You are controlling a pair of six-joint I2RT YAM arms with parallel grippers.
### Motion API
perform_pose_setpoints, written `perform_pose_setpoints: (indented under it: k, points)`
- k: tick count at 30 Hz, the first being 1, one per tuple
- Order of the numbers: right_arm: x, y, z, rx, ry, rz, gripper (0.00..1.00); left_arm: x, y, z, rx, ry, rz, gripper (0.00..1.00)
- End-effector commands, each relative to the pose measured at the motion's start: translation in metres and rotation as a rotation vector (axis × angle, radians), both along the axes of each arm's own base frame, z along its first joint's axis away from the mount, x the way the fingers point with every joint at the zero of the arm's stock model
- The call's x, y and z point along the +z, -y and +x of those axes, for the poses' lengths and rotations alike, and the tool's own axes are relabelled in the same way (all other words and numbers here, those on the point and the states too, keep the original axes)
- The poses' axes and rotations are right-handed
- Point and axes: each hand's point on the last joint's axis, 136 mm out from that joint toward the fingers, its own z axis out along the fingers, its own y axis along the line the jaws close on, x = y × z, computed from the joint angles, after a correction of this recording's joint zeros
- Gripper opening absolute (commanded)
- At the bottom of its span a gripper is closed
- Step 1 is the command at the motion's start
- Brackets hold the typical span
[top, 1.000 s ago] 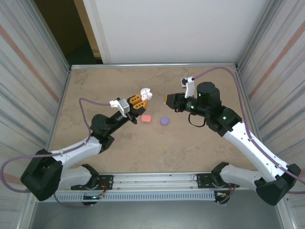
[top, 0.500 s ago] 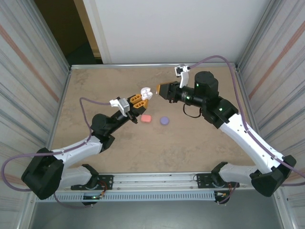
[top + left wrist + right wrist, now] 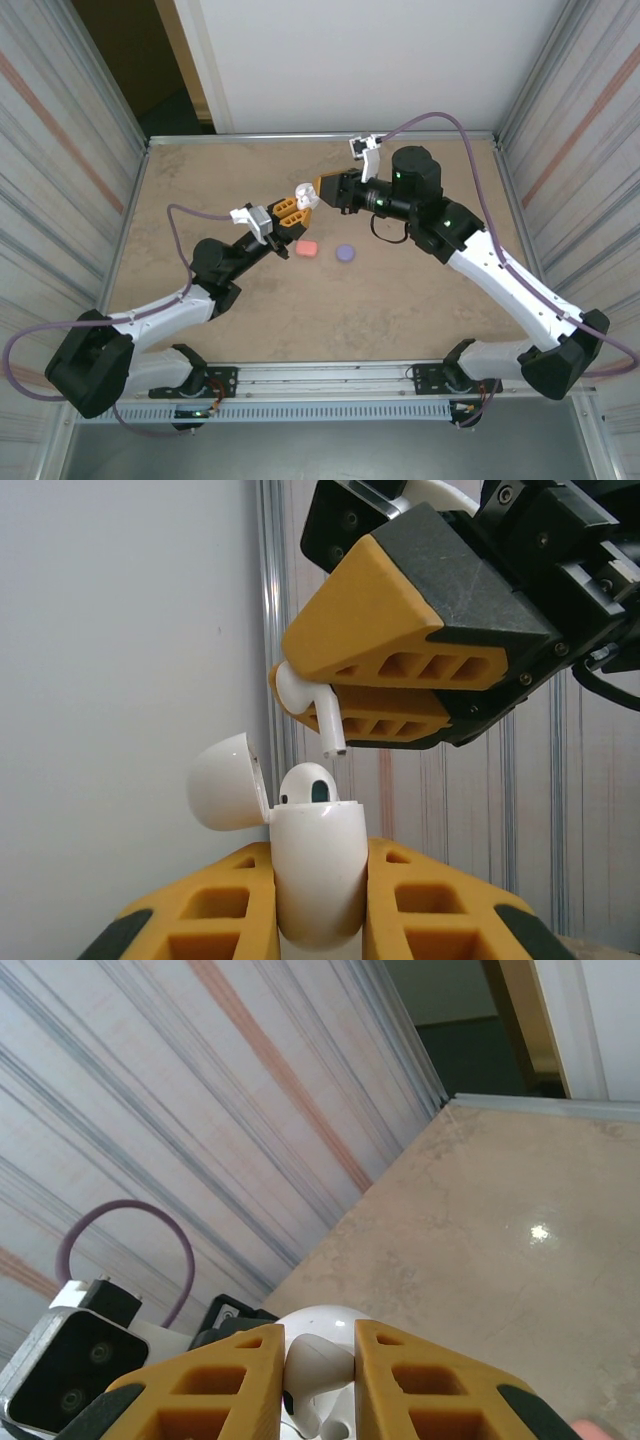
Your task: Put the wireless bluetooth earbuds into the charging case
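A tan stone-look table (image 3: 400, 320) carries a coral-pink case (image 3: 307, 248) and, just beside it, a purple case (image 3: 346, 254).

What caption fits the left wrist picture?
Right gripper holds a white earbud above the open case in the left gripper.

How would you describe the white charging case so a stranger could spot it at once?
Start at the tan table, then follow the left arm to its orange-fingered left hand. The white charging case is clamped upright there, lifted off the table. Unlike the coral-pink case and the purple case lying on the table, it is white with its lid flipped open.
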Motion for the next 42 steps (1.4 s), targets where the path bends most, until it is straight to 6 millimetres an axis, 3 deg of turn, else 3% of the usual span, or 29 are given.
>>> perform_pose_setpoints:
  k: [1, 42]
  points:
    - [0.020, -0.005, -0.002, 0.015, 0.058, 0.027, 0.23, 0.024, -0.002, -0.009, -0.021, 0.066, -0.054, 0.00]
    - [-0.021, -0.007, 0.003, -0.001, -0.023, -0.044, 0.22, 0.028, -0.006, -0.014, -0.015, 0.078, -0.061, 0.00]
